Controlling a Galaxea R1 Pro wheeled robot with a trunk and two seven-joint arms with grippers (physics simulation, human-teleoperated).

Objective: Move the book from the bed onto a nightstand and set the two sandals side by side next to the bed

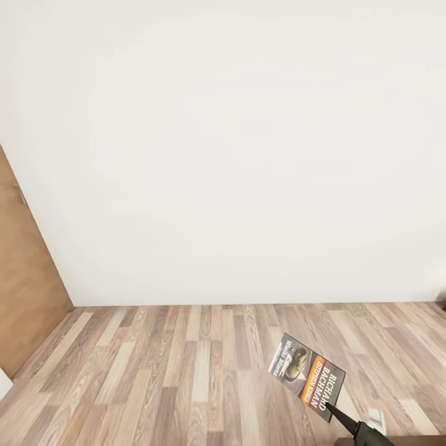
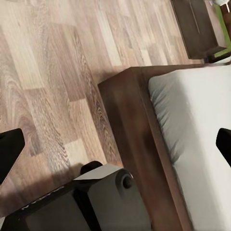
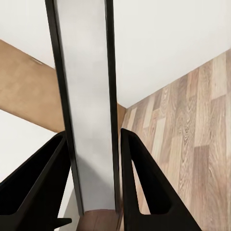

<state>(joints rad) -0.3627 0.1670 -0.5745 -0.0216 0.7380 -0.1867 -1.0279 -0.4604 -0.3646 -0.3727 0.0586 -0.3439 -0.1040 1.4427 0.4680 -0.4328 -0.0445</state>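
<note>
The book (image 1: 308,376), dark-covered with an orange band and white lettering, hangs tilted above the floor at the lower right of the head view. My right gripper (image 1: 329,407) is shut on its lower corner. In the right wrist view the book (image 3: 89,96) stands edge-on between the two black fingers (image 3: 144,183). My left gripper (image 2: 118,144) is open and holds nothing; it hovers over a corner of the bed (image 2: 130,110), whose grey mattress (image 2: 192,106) lies in a dark wood frame. The sandals are out of view.
A bare white wall (image 1: 235,155) faces me across wood-plank floor (image 1: 173,371). A brown door (image 1: 25,279) stands at the left. Beyond the bed corner is a low dark-wood cabinet (image 2: 197,24); I cannot tell whether it is a nightstand. Part of my grey base (image 2: 106,197) sits beside the bed frame.
</note>
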